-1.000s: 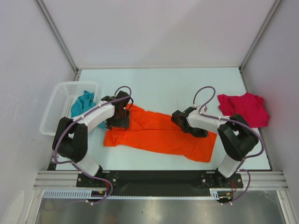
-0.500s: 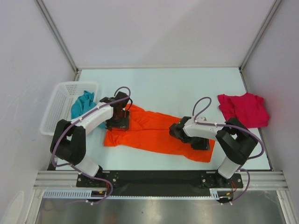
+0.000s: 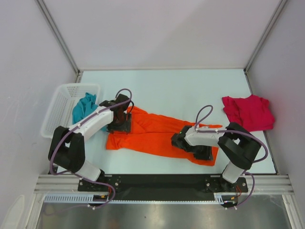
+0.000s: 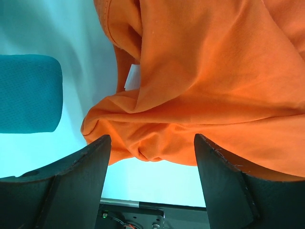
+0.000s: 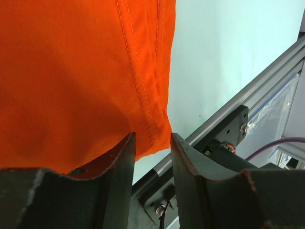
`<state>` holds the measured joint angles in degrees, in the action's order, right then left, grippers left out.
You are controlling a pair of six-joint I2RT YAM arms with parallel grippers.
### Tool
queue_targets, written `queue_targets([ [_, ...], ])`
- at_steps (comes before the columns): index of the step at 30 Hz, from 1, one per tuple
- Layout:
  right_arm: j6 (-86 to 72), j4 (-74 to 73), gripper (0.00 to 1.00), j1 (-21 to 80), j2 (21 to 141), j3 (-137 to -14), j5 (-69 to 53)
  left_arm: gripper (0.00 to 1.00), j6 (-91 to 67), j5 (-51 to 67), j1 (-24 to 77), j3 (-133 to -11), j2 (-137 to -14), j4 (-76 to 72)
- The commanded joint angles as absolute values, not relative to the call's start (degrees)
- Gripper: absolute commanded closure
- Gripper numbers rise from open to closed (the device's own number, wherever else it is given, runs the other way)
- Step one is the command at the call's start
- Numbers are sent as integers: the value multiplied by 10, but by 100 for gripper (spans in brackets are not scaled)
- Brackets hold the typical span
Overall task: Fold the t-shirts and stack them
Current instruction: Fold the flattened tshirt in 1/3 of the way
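Looking down from overhead, shows a bright orange cloth t-shirt [image 3: 157, 136] laid out as a long band on the pale table [image 3: 181, 86], with its long axis left to right and its right end sloping toward the arm bases. Places the left gripper [image 3: 121, 128] over the shirt's left end and the right gripper [image 3: 204, 153] over its right end, leaving each end nearest to the arm on its own side. Puts a crumpled crimson red t-shirt [image 3: 249, 112] beyond the orange shirt's right end, apart from it, and a teal t-shirt [image 3: 85, 109] in a white plastic mesh basket [image 3: 59, 98] just off its left end. Switching to the left wrist, finds both fingers [image 4: 81, 167] spread wide and holding nothing, with a bunched fold of the orange shirt just ahead of the tips, centred on the gap. Switching to the right wrist, finds the fingers [image 5: 119, 162] parted by a narrow gap, nothing pinched, with the shirt's stitched hem corner right at the tips. Judging from this, hinges the next grasp on a short advance of either gripper straight onto the cloth edge ahead, then a fold across the long axis.
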<state>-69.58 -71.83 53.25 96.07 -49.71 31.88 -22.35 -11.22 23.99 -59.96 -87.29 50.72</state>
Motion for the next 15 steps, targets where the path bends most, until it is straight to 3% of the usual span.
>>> queue_targets([
  [1, -734, -722, 60, 545, 968, -490, 315, 24, -211, -106, 241, -596, -844, 509],
  [15, -767, -752, 60, 547, 992, -503, 316, 24, -204, -107, 241, -601, -841, 513],
])
